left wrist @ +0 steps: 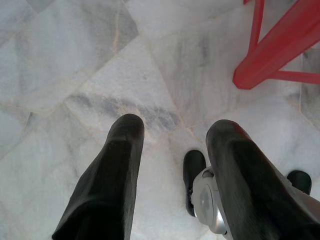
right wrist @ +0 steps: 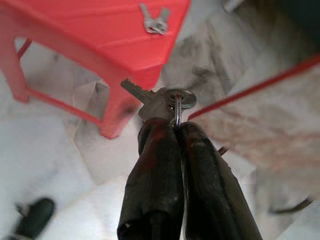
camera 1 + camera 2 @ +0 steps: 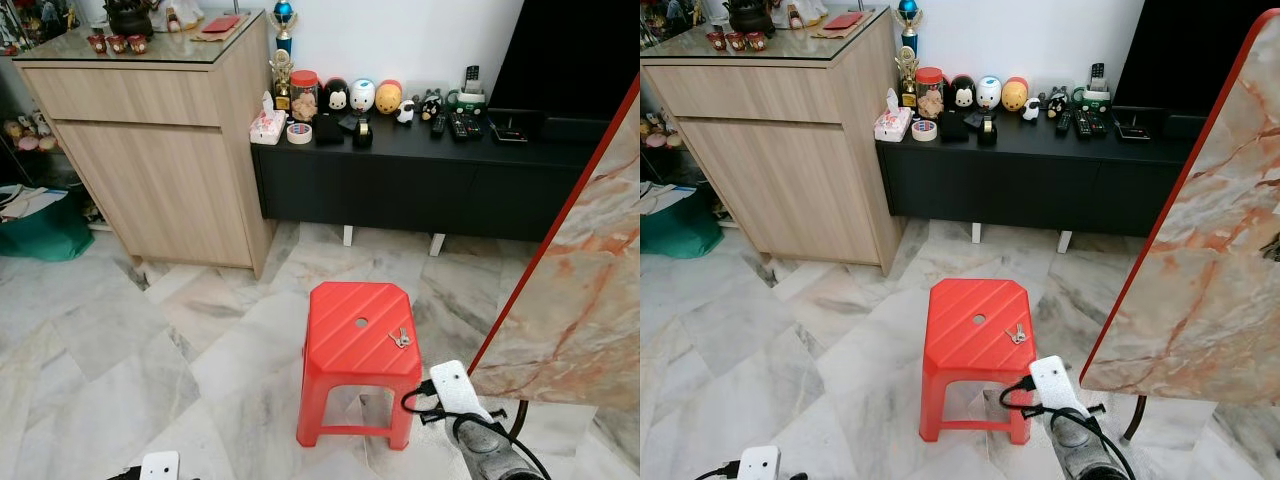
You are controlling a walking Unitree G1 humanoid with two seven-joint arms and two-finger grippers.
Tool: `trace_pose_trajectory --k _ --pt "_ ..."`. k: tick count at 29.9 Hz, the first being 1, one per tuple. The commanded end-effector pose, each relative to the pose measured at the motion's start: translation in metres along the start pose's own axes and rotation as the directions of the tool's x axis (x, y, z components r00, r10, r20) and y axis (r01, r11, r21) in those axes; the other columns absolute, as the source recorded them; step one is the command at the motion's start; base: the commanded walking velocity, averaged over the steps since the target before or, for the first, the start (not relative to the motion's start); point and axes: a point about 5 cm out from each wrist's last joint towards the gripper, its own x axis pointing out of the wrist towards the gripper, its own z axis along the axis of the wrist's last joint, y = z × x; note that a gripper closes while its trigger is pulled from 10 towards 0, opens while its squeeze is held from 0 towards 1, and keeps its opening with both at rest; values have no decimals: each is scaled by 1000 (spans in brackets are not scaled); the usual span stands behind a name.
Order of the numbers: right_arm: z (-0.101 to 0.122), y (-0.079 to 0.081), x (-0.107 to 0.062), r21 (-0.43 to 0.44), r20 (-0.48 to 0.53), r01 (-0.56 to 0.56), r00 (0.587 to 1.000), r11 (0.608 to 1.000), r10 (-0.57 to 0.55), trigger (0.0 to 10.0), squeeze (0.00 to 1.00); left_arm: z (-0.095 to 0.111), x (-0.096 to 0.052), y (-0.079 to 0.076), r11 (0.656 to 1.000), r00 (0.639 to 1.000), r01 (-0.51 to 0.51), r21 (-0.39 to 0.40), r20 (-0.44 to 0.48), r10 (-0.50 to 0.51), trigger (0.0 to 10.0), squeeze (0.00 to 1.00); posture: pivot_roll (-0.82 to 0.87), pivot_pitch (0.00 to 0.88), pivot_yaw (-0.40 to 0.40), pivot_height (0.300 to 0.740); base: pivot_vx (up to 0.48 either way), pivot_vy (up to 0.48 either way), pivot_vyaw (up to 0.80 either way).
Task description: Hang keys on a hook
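Right wrist view: right gripper (image 2: 175, 127) jaws clamped on keys (image 2: 159, 101), blade crosswise; second set (image 2: 154, 21) lies ahead on stool (image 3: 355, 330). Left gripper (image 1: 175, 150) jaws apart.

Glossy plastic stool (image 3: 355, 335), seemingly metal keys (image 2: 157, 101)

Floor: you stand on grey-veined marble tiles (image 3: 120, 340), glossy and laid on the diagonal.
Wall: you face a plain white wall (image 3: 400, 40).
Cabinet: a light wood cabinet (image 3: 150, 150) with a glass top stands to your left against the wall.
Console: a low black console (image 3: 420, 180) runs beside it, its top crowded with small figurines, a tape roll and remotes.
Screen: a dark screen (image 3: 570, 55) sits at the console's right end.
Panel: a red-edged marble slab (image 3: 580, 300) leans at your right.
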Motion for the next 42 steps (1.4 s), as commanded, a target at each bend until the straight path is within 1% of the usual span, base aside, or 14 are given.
trace_pose_trajectory --k 1,6,9,13,15,17,18,20,23,27,31,33,38,42 --pt "5 -3 1 -56 20 2 1000 998 -1 10000 0 -5 -2 1 1000 1000 0 10 -24 1 10000 0 49 4 -26 728 0 0 0" --pt "1 -5 1 4 -23 1 1000 1000 -1 10000 0 -5 -2 0 1000 1000 2 12 -21 -2 10000 0 49 3 -26 728 0 0 0" --pt "2 -6 1 -142 -17 -14 1000 990 12 10000 0 -5 -2 -1 1000 1000 3 13 -19 -3 10000 0 48 1 -28 728 0 0 0" --pt "2 -6 1 24 -21 8 1000 1000 -8 10000 0 -5 -2 -1 1000 1000 3 13 -19 -3 10000 0 52 1 -29 728 0 0 0" --pt "3 -5 2 193 -26 10 1000 981 -5 10000 0 -7 -2 0 1000 1000 2 13 -30 -1 10000 0 52 0 -30 728 0 0 0" --pt "5 -2 2 495 -43 11 999 869 12 10000 0 -8 -3 1 1000 999 -1 13 -40 2 10000 0 55 0 -30 728 0 0 0" --pt "5 -2 2 495 -43 11 999 869 12 10000 0 -8 -3 1 1000 999 -1 13 -40 2 10000 0 55 0 -30 728 0 0 0" --pt "6 0 2 649 -41 7 999 761 26 10000 0 -9 -3 2 1000 999 -4 12 -45 4 10000 0 55 0 -28 728 0 0 0" --pt "11 3 3 736 -7 -25 999 676 44 10000 0 -10 -3 3 1000 999 -6 13 -53 7 10000 0 57 0 -28 728 0 0 0" --pt "14 -1 3 788 3 -15 1000 615 21 10000 0 -11 -3 5 1000 998 -9 13 -63 10 10000 0 55 0 -28 728 0 0 0" --pt "13 -1 3 762 6 -27 999 647 34 10000 0 -11 -3 7 1000 997 -11 15 -71 12 10000 0 52 0 -26 728 0 0 0" --pt "13 1 3 799 10 -38 999 601 50 10000 0 -12 -4 7 1000 997 -11 15 -75 12 10000 0 53 1 -27 728 0 0 0" --pt "19 -7 3 783 56 -31 998 621 -20 10000 0 -14 -4 7 1000 996 -13 17 -83 14 10000 0 55 4 -26 728 0 0 0" --pt "33 -24 0 682 145 46 970 730 -196 10000 0 -14 -4 7 1000 997 -13 20 -82 15 10000 0 52 2 -27 728 0 0 0"
